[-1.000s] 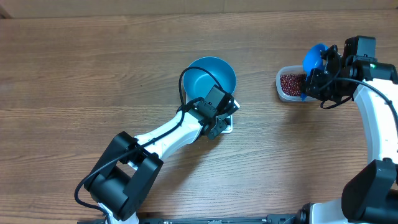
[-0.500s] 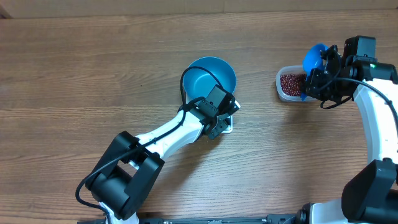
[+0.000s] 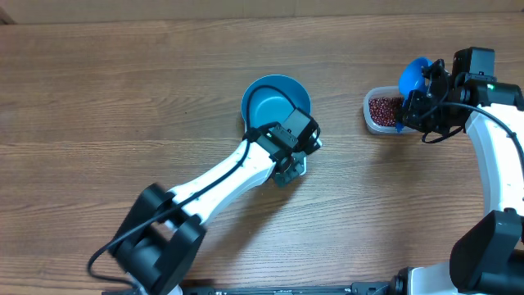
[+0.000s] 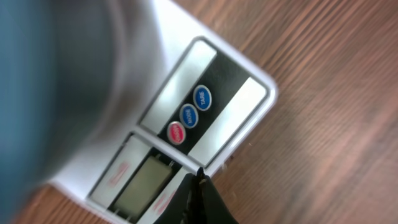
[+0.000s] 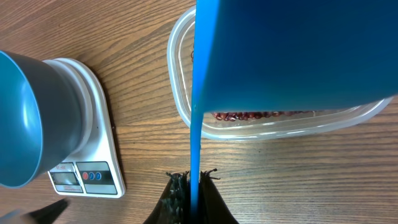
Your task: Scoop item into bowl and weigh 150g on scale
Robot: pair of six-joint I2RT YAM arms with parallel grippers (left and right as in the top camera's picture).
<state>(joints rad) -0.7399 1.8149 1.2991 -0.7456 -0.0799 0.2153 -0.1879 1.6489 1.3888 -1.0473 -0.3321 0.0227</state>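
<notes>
Brown wood of the table [image 3: 123,98] ran wide under everything. My left arm was the big thing that had moved. In the last second it rose a little and hardly moved sideways. So my left gripper [image 4: 199,186] now hung over the near edge of the scale [image 4: 249,102], tips pressed together and holding nothing. I think I was lifting away from a button, maybe pressed to set the number to zero before any beans went in.

The blue bowl [image 3: 270,102] sat on the scale and stuck out past its sides. I saw no beans in it. My right arm had not moved. My right gripper [image 5: 191,185] was clamped on the handle of the blue scoop [image 3: 413,76], which hung over the clear tub [image 3: 368,111] at the far right. The beans [image 3: 383,108] lay in that tub, so the weighing had hardly begun.

The bowl's rim was just beside my left wrist, so a bump could shove it. Between bowl and tub the table was bare, good room for carrying the scoop. The three buttons [image 4: 189,115] sat close together.
</notes>
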